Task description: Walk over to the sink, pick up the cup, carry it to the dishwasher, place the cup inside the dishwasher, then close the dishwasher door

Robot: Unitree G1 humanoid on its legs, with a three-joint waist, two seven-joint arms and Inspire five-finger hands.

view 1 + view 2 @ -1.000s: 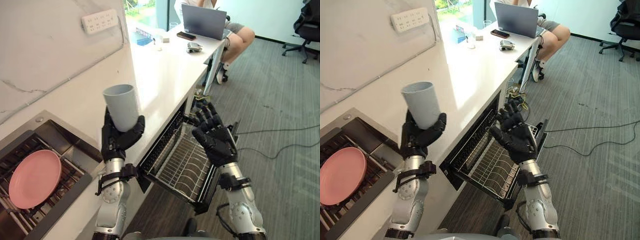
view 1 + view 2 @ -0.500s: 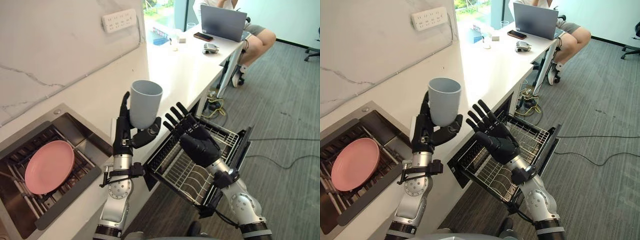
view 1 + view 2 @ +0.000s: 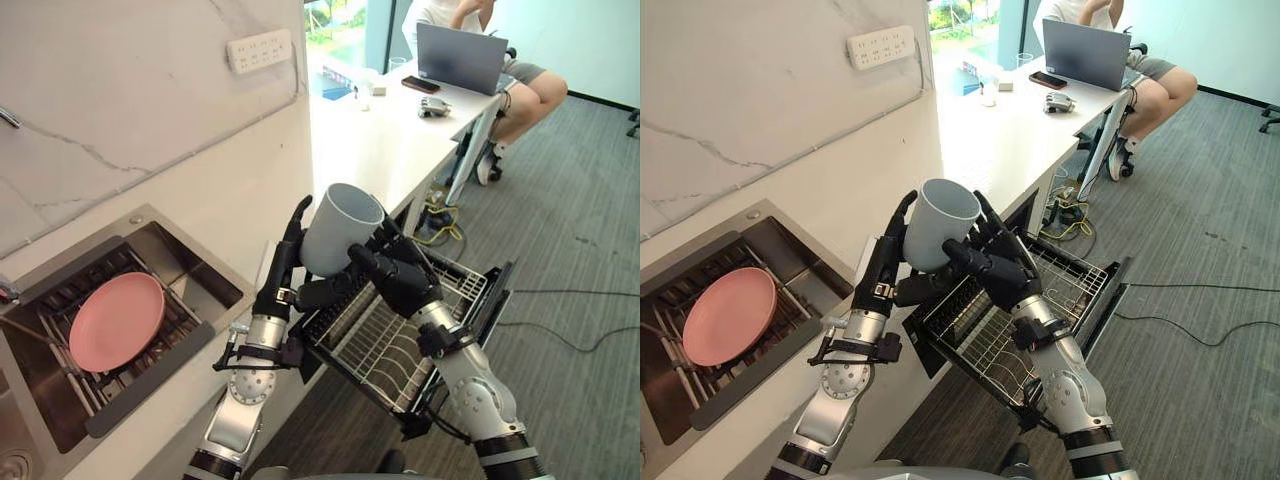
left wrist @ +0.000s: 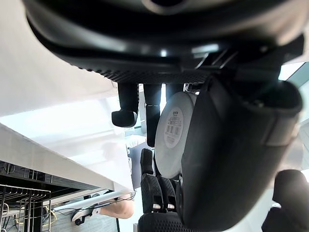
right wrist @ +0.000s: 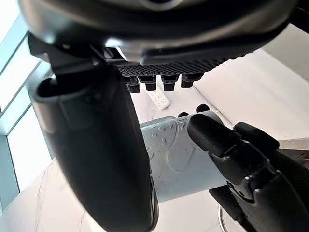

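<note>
White sticker [image 4: 174, 126] under the cup [image 4: 166, 162], print too small to read, no other legible text

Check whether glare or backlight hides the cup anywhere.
Left eye view: sunlight washes out the countertop, but the cup stays visible; left wrist view: bright background leaves the left hand a dark silhouette; right wrist view: cup evenly lit.

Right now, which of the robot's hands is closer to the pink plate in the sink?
Left. The left hand holds the cup on the plate's side; the right hand is open at the cup's far side, above the rack.
</note>
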